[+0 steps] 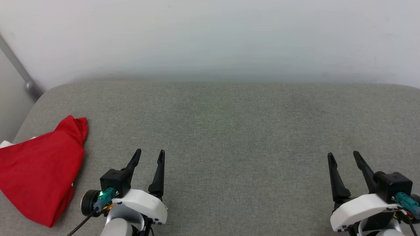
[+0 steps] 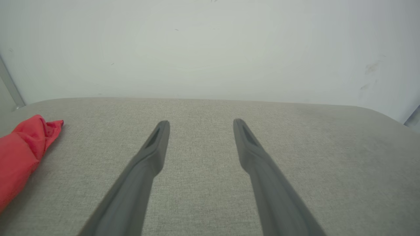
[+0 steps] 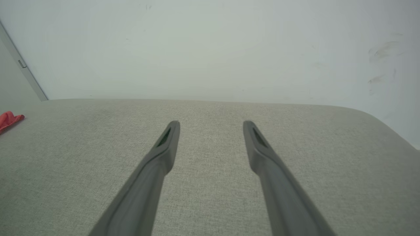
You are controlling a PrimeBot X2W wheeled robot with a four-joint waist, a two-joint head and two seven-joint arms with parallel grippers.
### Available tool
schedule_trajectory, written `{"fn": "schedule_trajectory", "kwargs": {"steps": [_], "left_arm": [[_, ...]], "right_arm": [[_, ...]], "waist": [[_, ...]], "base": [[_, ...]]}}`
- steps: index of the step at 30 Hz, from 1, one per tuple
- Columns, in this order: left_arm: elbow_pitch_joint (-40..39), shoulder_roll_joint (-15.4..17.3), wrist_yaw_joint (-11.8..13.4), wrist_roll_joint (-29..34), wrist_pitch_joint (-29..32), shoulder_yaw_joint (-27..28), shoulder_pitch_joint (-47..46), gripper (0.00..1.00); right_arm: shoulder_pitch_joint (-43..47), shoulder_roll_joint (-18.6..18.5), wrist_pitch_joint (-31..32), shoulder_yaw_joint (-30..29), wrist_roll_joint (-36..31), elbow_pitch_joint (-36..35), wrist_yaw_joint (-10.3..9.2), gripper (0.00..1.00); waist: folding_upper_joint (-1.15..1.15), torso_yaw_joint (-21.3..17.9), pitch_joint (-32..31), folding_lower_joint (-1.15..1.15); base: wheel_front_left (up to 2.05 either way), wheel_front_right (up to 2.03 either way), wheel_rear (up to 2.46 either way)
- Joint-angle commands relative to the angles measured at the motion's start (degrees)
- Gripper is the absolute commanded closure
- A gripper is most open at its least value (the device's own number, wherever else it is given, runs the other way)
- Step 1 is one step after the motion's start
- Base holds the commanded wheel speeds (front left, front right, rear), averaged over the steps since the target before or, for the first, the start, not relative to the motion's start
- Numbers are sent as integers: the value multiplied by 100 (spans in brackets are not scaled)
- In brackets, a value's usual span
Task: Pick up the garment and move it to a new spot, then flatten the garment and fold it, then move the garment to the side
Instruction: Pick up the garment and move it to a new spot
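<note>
The garment [image 1: 36,167] is a bright red folded bundle with a bit of white at its far left edge, lying at the left end of the grey padded surface [image 1: 229,131]. In the left wrist view the garment [image 2: 19,154] shows at the left edge, and in the right wrist view a small red tip of the garment [image 3: 9,119] shows far left. My left gripper [image 1: 150,155] stands open a little to the right of it, apart from the cloth, nothing between its fingers. My right gripper [image 1: 344,156] is open at the lower right, also empty. Both pairs of fingers point toward the wall.
A pale wall [image 1: 210,39] rises right behind the padded surface. A grey metal rail [image 1: 19,70] slants down at the far left corner. The surface's rounded right corner [image 3: 377,121] curves away at the right.
</note>
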Motion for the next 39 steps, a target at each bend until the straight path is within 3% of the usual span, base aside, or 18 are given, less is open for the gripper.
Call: {"fn": "schedule_trajectory", "kwargs": {"steps": [1,14,31,39], "left_arm": [[9,-5,22,-27,-15,-1,-69,0],[16,23,124,27,-15,9,-123,0],[-39,260,311,-14,-15,256,-290,0],[-49,429,362,-19,-15,353,-171,0]], "right_arm": [[-65,12,-29,2,31,18,-2,0],[-67,12,-34,80,-57,-13,-2,0],[-165,11,125,610,-245,-211,-2,0],[-326,9,112,804,-210,-148,-2,0]], "waist": [[0,6,2,0],[0,252,-5,0],[0,1920,98,0],[0,2499,132,0]], "base": [[0,0,0],[0,0,0],[0,0,0],[0,0,0]]}}
